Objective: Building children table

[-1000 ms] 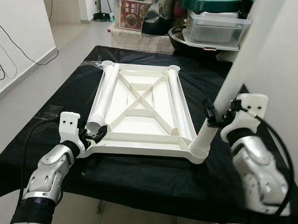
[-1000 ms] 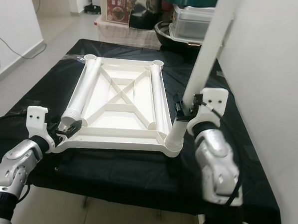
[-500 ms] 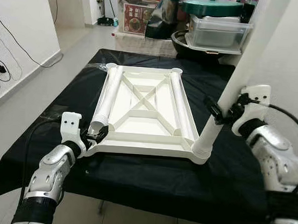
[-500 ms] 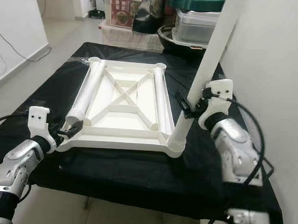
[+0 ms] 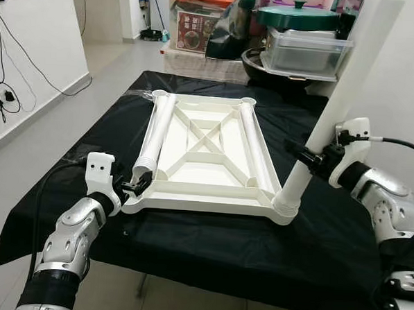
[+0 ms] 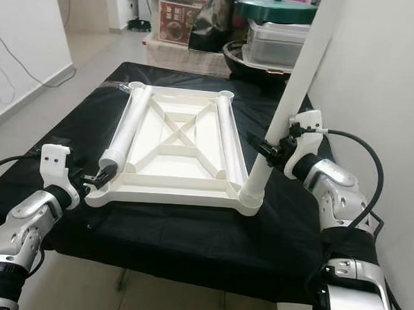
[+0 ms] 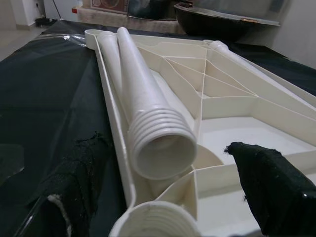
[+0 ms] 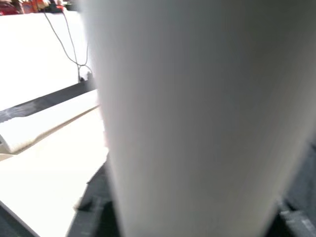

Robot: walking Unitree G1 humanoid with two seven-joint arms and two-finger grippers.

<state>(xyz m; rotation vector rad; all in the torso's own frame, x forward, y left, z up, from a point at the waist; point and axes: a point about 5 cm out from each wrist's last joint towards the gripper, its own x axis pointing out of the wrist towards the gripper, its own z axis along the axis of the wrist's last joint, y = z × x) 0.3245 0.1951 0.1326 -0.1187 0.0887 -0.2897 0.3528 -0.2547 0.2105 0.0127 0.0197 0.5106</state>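
Right pincer (image 5: 309, 159) clamps the upright leg (image 5: 334, 106), seated in the top's (image 5: 207, 155) near right corner socket; I judge it's being screwed in. Left pincer (image 5: 133, 190) grips the top's near left corner, probably steadying it. Two spare legs (image 5: 155, 131) lie inside the upturned top, mid-tabletop (image 5: 209, 245).

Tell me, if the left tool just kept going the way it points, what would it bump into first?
Probably the open ribbed end of the loose leg lying in the upturned tabletop. The left tool sits at the tabletop's near left corner, though depth is hard to judge.
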